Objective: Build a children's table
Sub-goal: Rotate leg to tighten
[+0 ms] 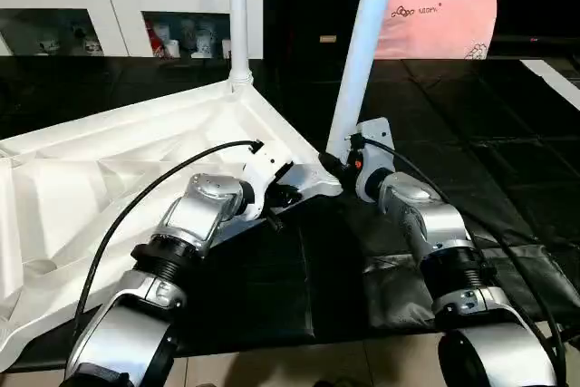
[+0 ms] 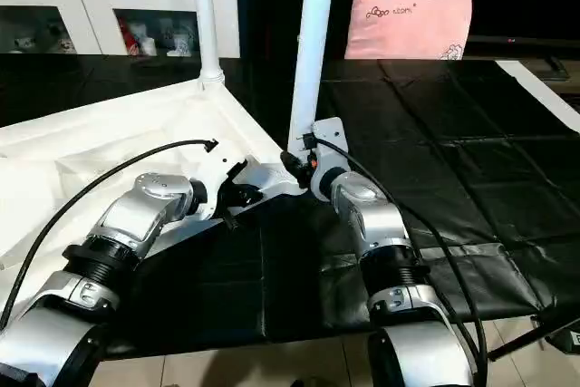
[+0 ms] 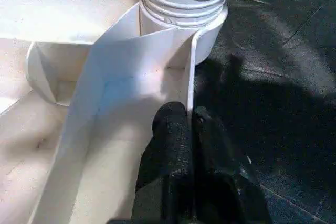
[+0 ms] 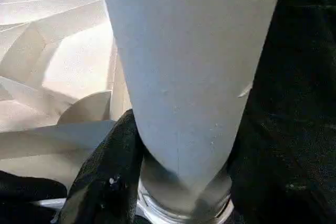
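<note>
On the black-covered counter: an upside-down white tabletop with two legs standing up from it.

Left of everything lies the tabletop [image 1: 109, 178], ribbed underside up, on the dark counter [image 1: 471, 133]. At its far corner one white leg [image 1: 238, 15] stands upright in a round socket. The left gripper [image 3: 191, 145], fingers closed, pinches the thin rim wall of the tabletop just beside the near corner socket [image 3: 181, 11]. Right of that, the second leg [image 1: 362, 52] rises from the near socket, leaning slightly right. The right gripper [image 4: 181, 182] clasps this leg low down, one black finger on each side, just above the threaded collar. Behind the tabletop stands a white cabinet [image 1: 118, 2]; farther right, a pink pillow [image 1: 439, 20].
</note>
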`<state>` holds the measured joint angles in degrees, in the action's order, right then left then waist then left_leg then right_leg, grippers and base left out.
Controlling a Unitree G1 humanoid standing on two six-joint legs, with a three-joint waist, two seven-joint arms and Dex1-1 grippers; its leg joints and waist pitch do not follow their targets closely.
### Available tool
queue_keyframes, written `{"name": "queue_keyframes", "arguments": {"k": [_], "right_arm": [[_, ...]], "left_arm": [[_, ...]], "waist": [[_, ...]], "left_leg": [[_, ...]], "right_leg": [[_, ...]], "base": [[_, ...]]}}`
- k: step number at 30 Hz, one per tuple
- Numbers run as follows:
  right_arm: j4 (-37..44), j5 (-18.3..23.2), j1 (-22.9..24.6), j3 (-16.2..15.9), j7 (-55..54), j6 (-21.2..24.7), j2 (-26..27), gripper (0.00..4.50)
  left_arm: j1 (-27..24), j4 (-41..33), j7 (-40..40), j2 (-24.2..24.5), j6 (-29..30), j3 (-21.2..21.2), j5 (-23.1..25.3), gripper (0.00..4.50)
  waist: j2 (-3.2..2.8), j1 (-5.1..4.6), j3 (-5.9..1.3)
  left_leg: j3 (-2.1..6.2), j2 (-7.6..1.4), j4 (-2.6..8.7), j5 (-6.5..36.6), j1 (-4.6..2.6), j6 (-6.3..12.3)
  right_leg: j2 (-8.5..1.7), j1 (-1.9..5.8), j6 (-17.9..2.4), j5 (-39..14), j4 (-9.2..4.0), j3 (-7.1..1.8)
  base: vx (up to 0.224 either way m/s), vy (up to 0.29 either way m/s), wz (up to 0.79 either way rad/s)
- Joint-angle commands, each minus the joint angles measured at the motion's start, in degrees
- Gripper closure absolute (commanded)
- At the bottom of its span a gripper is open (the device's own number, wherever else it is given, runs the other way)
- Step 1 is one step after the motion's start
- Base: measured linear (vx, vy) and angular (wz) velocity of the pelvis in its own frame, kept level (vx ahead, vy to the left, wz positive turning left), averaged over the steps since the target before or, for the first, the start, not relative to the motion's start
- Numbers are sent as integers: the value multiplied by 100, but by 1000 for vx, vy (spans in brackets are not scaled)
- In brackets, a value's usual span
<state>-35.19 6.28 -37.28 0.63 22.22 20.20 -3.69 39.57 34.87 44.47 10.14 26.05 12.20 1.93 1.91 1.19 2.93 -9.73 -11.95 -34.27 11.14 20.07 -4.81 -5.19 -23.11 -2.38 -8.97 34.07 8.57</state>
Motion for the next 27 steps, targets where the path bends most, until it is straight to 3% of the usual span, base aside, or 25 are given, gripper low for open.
{"name": "queue_keyframes", "arguments": {"k": [1,5,6,7,8,9,10,12,15,19,22,23,27], "right_arm": [[-249,141,101,-340,275,329,391,247],[-247,134,92,-298,300,259,393,194],[345,311,468,-368,1407,60,-326,179],[575,380,616,-398,1843,-14,-610,176],[833,457,782,-444,2329,-99,-924,176],[967,498,868,-471,2584,-138,-1083,174],[964,497,868,-473,2586,-142,-1081,167],[963,499,868,-472,2587,-145,-1080,138],[1013,529,892,-461,2602,-123,-1075,121],[1195,594,997,-527,2790,-106,-1126,75],[1318,633,1071,-585,2939,-94,-1182,46],[1662,767,1277,-701,3455,-51,-1477,43],[1921,875,1409,-722,3864,9,-1734,9]], "left_arm": [[341,-213,-94,-278,-130,-47,-177,450],[335,-213,-75,-246,-132,-39,-160,450],[110,-307,740,349,-520,107,-152,450],[21,-344,1060,582,-674,164,-149,450],[-82,-387,1414,838,-843,226,-149,450],[-137,-410,1595,969,-933,256,-151,450],[-141,-413,1589,965,-930,255,-153,450],[-145,-416,1583,961,-925,254,-154,450],[-164,-434,1564,957,-907,248,-159,450],[-202,-467,1642,1000,-956,276,-164,450],[-227,-481,1705,1035,-1029,294,-165,450],[-310,-512,2050,1233,-1358,426,-194,450],[-382,-522,2381,1397,-1760,586,-157,450]], "waist": [[-48,39,-396],[-56,28,-387],[-215,80,-383],[-116,87,-378],[-85,120,-401],[-116,110,-417],[-103,110,-419],[-99,109,-401],[-133,155,-389],[-128,177,-404],[-117,191,-401],[-66,211,-402],[-80,237,-395]], "left_leg": [[33,-133,370,1030,10,200],[35,-132,376,1132,-1,172],[62,-116,382,1207,-22,169],[30,-102,377,1289,-16,278],[54,-136,391,1160,34,380],[53,-165,392,1050,35,408],[45,-153,379,991,37,397],[36,-146,377,1000,28,335],[30,-165,378,1011,-23,258],[42,-180,390,952,-8,234],[28,-157,380,923,3,260],[26,-152,377,891,13,314],[30,-169,380,853,14,399]], "right_leg": [[-382,357,-761,-1883,-476,-383],[-381,345,-741,-2004,-498,-375],[-388,356,-700,-2046,-512,-359],[-363,375,-586,-2080,-601,-360],[-369,439,-603,-1700,-487,-391],[-374,401,-725,-1411,-438,-399],[-367,401,-852,-1284,-414,-391],[-379,391,-940,-1469,-425,-387],[-392,354,-934,-1728,-458,-396],[-387,375,-1015,-1321,-386,-413],[-391,388,-996,-1350,-408,-412],[-385,401,-925,-1422,-416,-407],[-390,379,-867,-1452,-414,-411]], "base": [[0,0,0],[0,0,0],[0,0,0],[0,0,0],[0,0,0],[0,0,0],[0,0,0],[0,0,0],[0,0,0],[0,0,0],[0,0,0],[0,0,0],[0,0,0]]}}
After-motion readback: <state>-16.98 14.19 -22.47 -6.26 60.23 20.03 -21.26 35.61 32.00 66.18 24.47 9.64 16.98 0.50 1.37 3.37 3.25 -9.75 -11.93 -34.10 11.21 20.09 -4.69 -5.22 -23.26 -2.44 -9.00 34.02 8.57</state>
